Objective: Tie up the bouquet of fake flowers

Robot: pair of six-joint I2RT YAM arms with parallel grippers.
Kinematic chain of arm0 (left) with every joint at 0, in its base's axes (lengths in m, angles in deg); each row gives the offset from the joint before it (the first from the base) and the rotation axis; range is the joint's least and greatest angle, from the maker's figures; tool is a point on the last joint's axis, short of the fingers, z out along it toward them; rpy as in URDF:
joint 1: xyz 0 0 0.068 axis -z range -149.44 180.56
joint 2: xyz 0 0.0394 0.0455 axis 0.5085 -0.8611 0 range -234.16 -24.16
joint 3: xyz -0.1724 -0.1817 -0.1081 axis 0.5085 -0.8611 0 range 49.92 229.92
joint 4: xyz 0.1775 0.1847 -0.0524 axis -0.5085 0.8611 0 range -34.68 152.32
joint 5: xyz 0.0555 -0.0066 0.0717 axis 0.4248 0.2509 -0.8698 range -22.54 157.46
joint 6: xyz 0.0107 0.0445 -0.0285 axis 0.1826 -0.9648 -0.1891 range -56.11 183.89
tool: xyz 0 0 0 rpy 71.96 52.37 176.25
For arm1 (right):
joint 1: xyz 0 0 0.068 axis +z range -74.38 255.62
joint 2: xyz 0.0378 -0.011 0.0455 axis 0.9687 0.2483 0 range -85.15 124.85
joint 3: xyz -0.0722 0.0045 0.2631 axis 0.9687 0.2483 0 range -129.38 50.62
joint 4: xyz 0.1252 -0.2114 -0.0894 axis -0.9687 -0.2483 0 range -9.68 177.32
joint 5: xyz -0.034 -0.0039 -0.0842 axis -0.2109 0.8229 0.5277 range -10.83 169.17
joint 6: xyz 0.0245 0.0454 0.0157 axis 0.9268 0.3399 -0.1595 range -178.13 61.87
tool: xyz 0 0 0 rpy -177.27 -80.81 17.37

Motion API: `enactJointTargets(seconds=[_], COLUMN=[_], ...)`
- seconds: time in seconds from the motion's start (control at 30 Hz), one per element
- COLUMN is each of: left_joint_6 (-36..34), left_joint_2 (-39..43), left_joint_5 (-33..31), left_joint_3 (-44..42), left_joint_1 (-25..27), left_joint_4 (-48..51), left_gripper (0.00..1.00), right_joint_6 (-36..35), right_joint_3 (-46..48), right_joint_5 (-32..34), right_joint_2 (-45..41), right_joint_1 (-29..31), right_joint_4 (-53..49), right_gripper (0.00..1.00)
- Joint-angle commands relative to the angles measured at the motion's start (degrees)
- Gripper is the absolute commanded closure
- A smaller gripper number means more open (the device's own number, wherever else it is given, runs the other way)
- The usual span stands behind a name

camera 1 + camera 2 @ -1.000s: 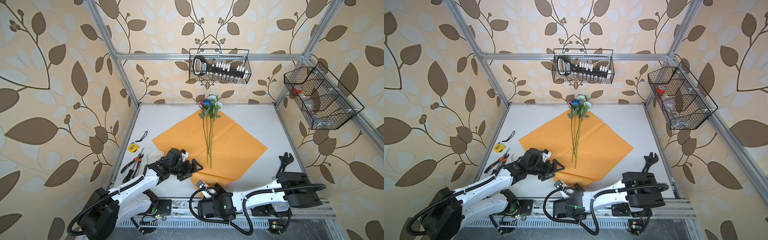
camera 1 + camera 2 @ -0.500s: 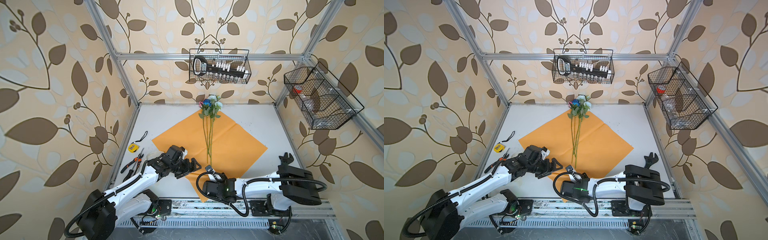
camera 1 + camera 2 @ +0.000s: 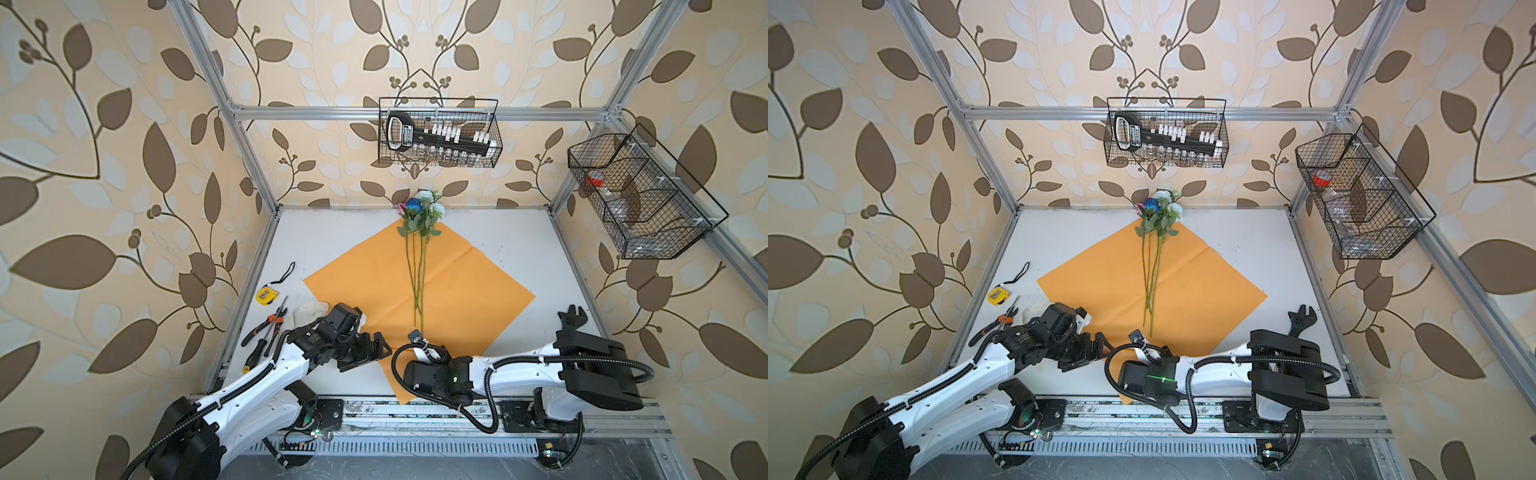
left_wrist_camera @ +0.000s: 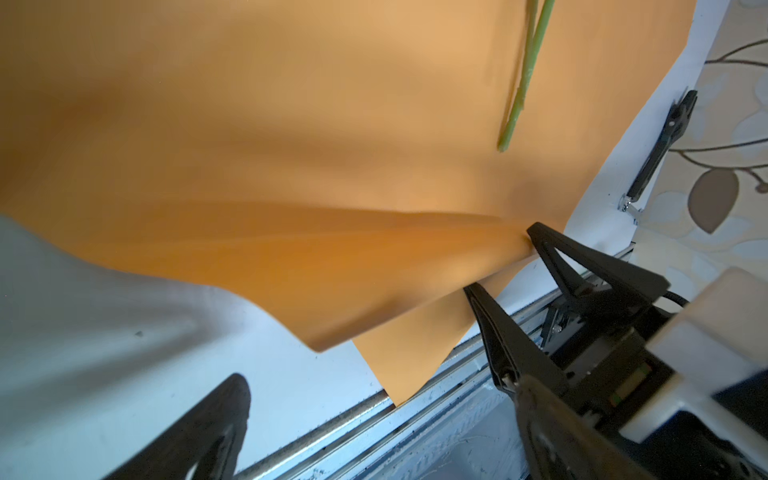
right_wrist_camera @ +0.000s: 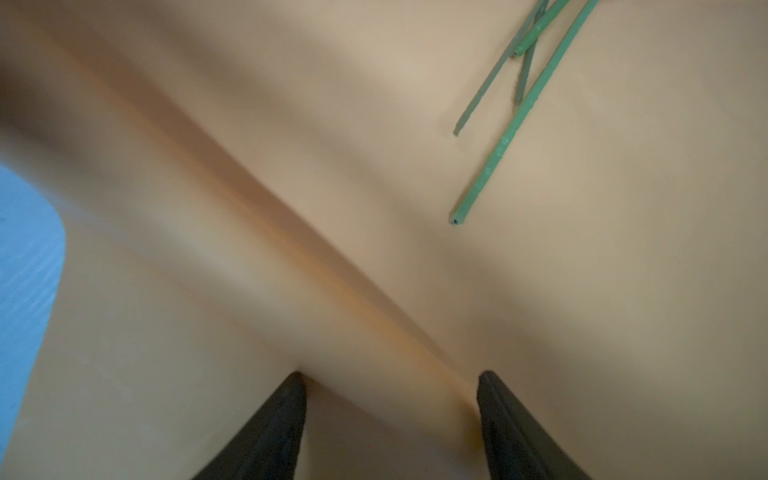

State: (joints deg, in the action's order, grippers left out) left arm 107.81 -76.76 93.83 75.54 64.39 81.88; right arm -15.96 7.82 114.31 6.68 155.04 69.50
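Observation:
The bouquet of fake flowers (image 3: 419, 232) (image 3: 1156, 232) lies flat on its orange wrapping paper (image 3: 469, 291) (image 3: 1204, 291), blooms at the far corner, in both top views. The stem ends (image 5: 498, 153) (image 4: 521, 87) point toward the near corner. My right gripper (image 5: 390, 376) stands open with its tips on the paper, astride a raised fold near that corner. Its fingers (image 4: 557, 257) also show in the left wrist view. My left gripper (image 3: 374, 349) (image 3: 1096, 351) (image 4: 382, 415) is wide open and empty, low over the white table beside the paper's near-left edge.
A yellow tape measure (image 3: 267, 295), pliers and screwdrivers (image 3: 266, 328) and a white cloth (image 3: 309, 312) lie at the near left. A black wrench (image 3: 572, 318) lies at the near right. Wire baskets (image 3: 438, 133) (image 3: 640, 195) hang on the walls. The metal rail (image 3: 415, 409) runs along the front.
My right wrist has swung from the front rail in over the paper's near corner, and its jaws have narrowed a little. The left gripper has shifted and come down a little.

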Motion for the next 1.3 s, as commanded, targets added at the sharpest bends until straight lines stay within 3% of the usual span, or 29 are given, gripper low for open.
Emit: enactJointTargets(seconds=[0.0,0.13,0.27,0.57,0.8,1.1,1.27], left_joint_6=[-1.8,-1.2,-2.7,-6.1,-4.7,-1.8,-1.0], left_joint_2=[-1.4,-4.4,-8.8,-12.6,-16.3,-22.5,-23.8], left_joint_5=[4.3,6.4,6.2,5.3,3.2,1.4,-0.3], left_joint_3=[0.4,-1.1,-0.8,5.5,7.9,10.8,11.6], left_joint_1=[0.5,0.5,0.5,0.5,0.5,0.1,-0.1], left_joint_4=[-11.8,-19.9,-22.1,-22.6,-23.2,-21.6,-19.3], left_gripper=[0.01,0.01,0.01,0.01,0.01,0.01,0.01], right_joint_6=[0.1,-0.3,-1.7,-1.1,-1.4,-3.3,-3.4], right_joint_3=[-0.5,-1.4,-2.0,-0.6,-5.2,-8.7,-7.5], right_joint_5=[-0.3,0.1,0.1,-1.9,-1.6,-4.4,-7.5], right_joint_2=[-1.4,-3.0,-4.5,-11.2,-19.6,-29.8,-29.9], right_joint_1=[-0.1,-0.2,-1.2,-4.0,-7.3,-11.7,-11.7], right_joint_4=[-0.4,-1.0,-1.7,-2.8,-10.5,-15.8,-16.1], right_gripper=[0.33,0.33,0.33,0.33,0.31,0.35,0.43])
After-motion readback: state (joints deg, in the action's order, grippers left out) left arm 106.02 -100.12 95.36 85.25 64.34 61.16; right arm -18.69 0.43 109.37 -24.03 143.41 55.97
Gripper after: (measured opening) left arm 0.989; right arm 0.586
